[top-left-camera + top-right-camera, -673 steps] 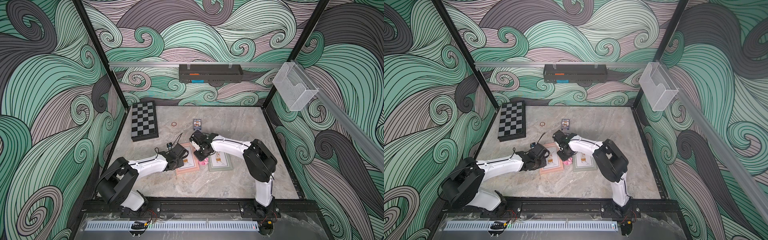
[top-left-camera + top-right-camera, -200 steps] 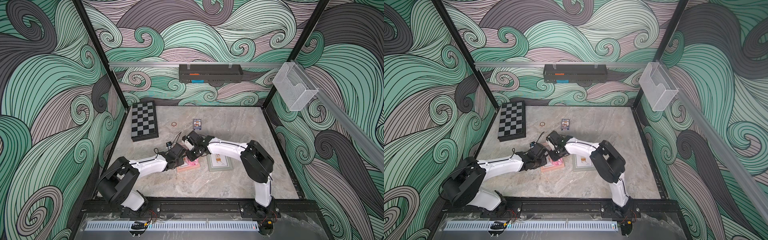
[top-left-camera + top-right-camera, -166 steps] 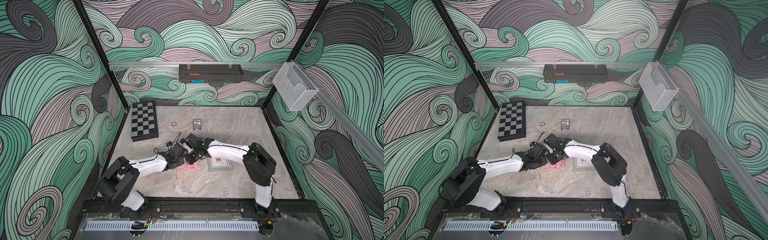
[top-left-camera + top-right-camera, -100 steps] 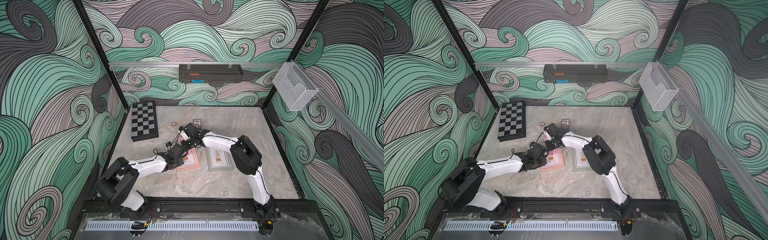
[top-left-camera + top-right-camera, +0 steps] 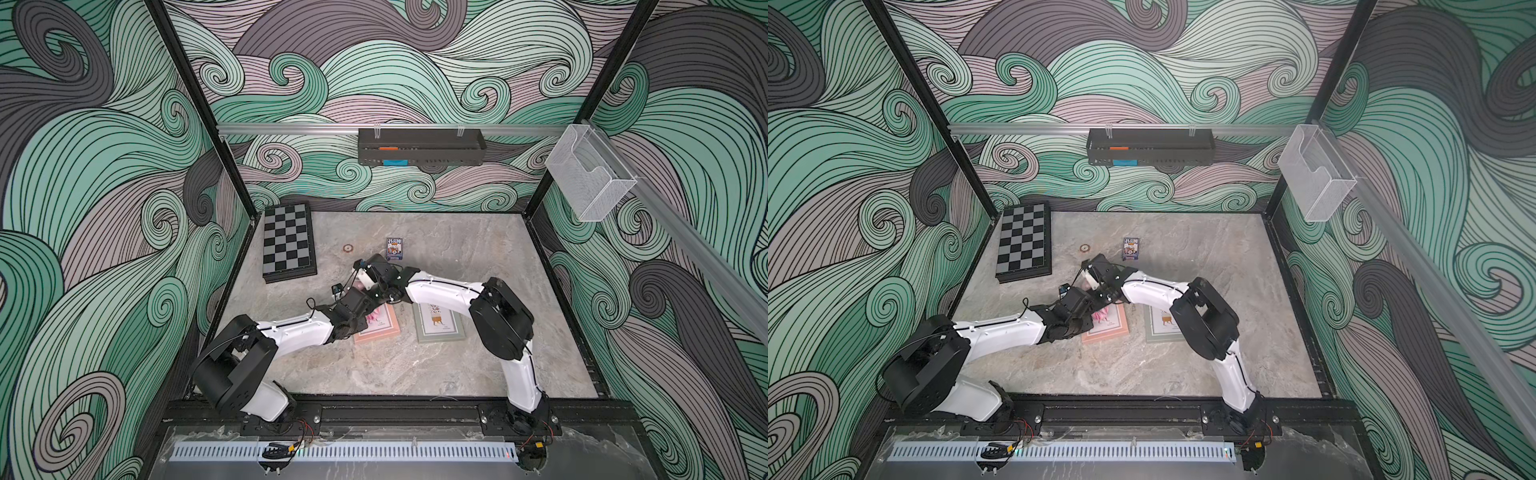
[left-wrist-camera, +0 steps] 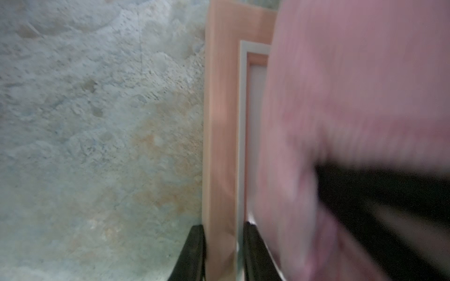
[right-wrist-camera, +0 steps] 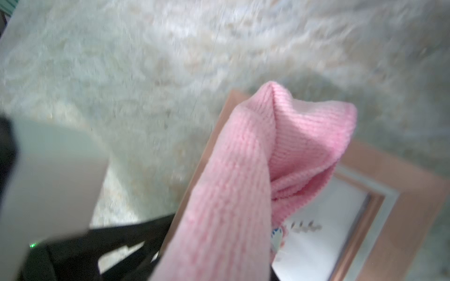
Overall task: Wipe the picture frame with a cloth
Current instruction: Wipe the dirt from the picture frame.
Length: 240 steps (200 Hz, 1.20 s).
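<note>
Left arm (image 5: 291,332) reaching low from near-left base toward centre, forearm lying almost level. Left pincer (image 6: 222,225) clamping left edge of picture frame (image 5: 388,328), one finger either side. Right arm (image 5: 440,291) bending at raised elbow, forearm stretching leftward. Right pincer (image 5: 376,298) pointing down, pinching cloth (image 7: 243,182).

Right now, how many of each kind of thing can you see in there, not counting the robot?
Picture frames: 2 (pink picture frame, grey-green picture frame)
Cloth: 1
Chessboard: 1
Card box: 1
Small ring: 1
Total: 6
</note>
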Tool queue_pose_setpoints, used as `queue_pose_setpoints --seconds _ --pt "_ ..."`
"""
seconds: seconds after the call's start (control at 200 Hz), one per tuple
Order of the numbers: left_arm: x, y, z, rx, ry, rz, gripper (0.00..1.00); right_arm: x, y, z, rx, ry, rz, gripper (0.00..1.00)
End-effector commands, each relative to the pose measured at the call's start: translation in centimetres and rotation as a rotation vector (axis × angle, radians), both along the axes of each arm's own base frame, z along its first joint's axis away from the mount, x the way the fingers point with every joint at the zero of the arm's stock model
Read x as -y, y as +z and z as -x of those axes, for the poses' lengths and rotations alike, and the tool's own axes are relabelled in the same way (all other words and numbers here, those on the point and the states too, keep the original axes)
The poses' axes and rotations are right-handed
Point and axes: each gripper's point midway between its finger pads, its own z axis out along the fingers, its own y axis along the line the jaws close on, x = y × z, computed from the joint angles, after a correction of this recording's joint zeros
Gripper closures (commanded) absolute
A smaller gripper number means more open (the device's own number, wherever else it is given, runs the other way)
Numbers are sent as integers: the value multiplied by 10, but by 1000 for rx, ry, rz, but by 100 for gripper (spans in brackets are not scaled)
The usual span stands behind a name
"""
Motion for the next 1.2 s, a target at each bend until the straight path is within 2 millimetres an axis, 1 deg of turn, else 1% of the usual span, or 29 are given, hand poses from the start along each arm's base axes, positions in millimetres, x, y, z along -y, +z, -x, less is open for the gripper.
queue_pose_setpoints --seconds 0.0,0.06,0.11,0.18,0.21,0.305,0.46,0.55,0.62,0.791,0.891,0.906,0.946,1.036,1.091,1.141,1.196 --pt "-3 -20 31 -140 -33 -14 98 -1 -5 -29 8 -10 -10 85" --pt "-5 -19 31 -137 -29 -17 98 -6 -10 -22 -36 11 -32 85" --pt "-5 -18 30 -134 -27 -23 98 -8 -14 -9 -76 31 -44 85" --pt "-7 -15 28 -123 -27 -33 98 -3 -22 14 -108 51 -30 85" --pt "-7 -14 27 -119 -26 -37 98 2 -27 25 -122 58 -12 85" --pt "-7 -11 22 -106 -27 -54 98 18 -34 60 -147 84 34 85" --pt "-7 -4 15 -83 -30 -75 98 54 -34 110 -154 100 110 85" --pt "-7 -3 11 -75 -28 -88 98 75 -33 131 -157 90 140 84" --pt "-5 -4 9 -74 -30 -88 98 81 -30 142 -173 76 126 84" --pt "-2 -8 8 -91 -22 -80 98 84 -22 161 -186 28 119 84" --pt "-1 -7 6 -89 -7 -71 98 74 -25 180 -226 43 92 84" --pt "0 -7 6 -87 -6 -70 98 67 -25 181 -218 52 73 84" --pt "0 -7 6 -89 -2 -68 98 59 -26 185 -218 67 69 84" --pt "1 -7 7 -98 4 -64 98 41 -34 184 -221 69 62 85" --pt "0 -8 9 -104 2 -61 98 35 -43 178 -227 34 61 87" --pt "-1 -7 10 -107 0 -61 99 34 -52 174 -223 8 75 88" --pt "-4 -7 13 -109 0 -68 99 40 -59 170 -215 -31 100 89"
